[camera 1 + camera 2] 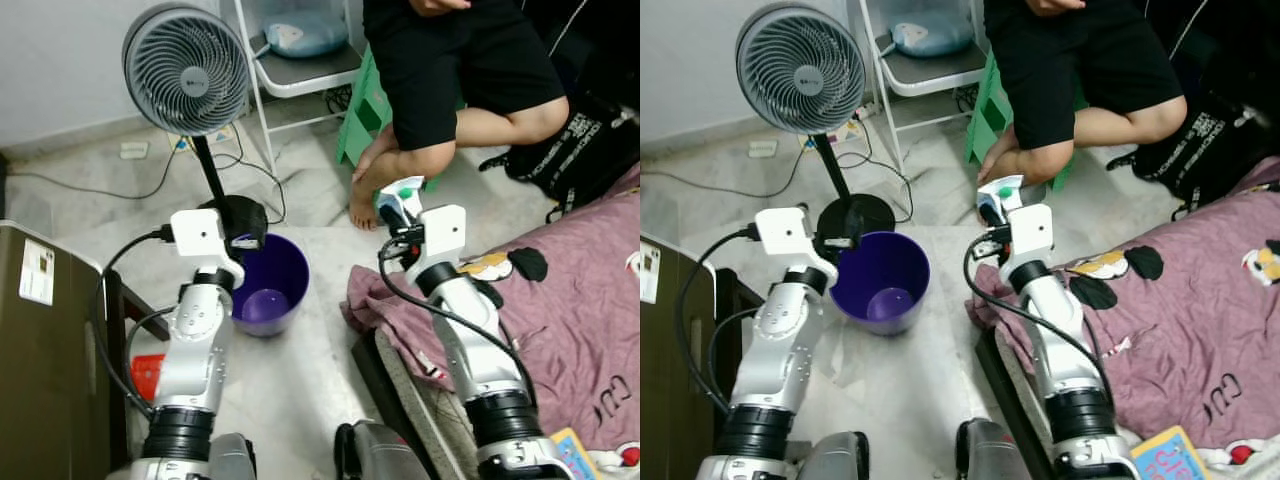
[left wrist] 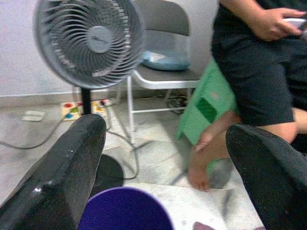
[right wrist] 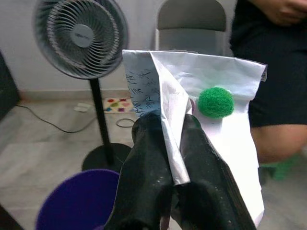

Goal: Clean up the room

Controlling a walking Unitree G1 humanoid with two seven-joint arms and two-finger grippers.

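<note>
- The right tool (image 3: 173, 158) is clenched on a folded white paper packet (image 3: 216, 139), which stands up between its two black fingers (image 3: 146, 182); a small green fuzzy ball (image 3: 216, 102) sits on the packet's face just above the fingertips.
- The left tool (image 2: 163, 167) hangs released, its fingers (image 2: 57, 177) spread wide apart, with nothing between them.
- A purple bin (image 1: 268, 285) stands on the pale floor (image 1: 300, 380) between the two arms, just below and ahead of the left tool and to the left of the right tool; the packet is held apart from it, off its right side.
- A rumpled mauve bedspread (image 1: 580, 310) printed with cartoon figures lies under and to the right of the right arm.
- Beyond the left tool rises a grey pedestal fan (image 1: 187, 68), its black round base (image 1: 855, 215) touching or just behind the bin; which, the views do not settle.
- Further off, ahead of the right tool, a person in black shorts (image 1: 460, 70) sits on a green stool (image 1: 365, 105), one bare foot (image 1: 365, 205) on the floor.
- A grey folding chair (image 1: 300, 60) carrying a pale blue cushion (image 1: 305, 35) stands against the wall behind the fan.
- A black bag (image 1: 575, 150) rests far right of the right tool.
</note>
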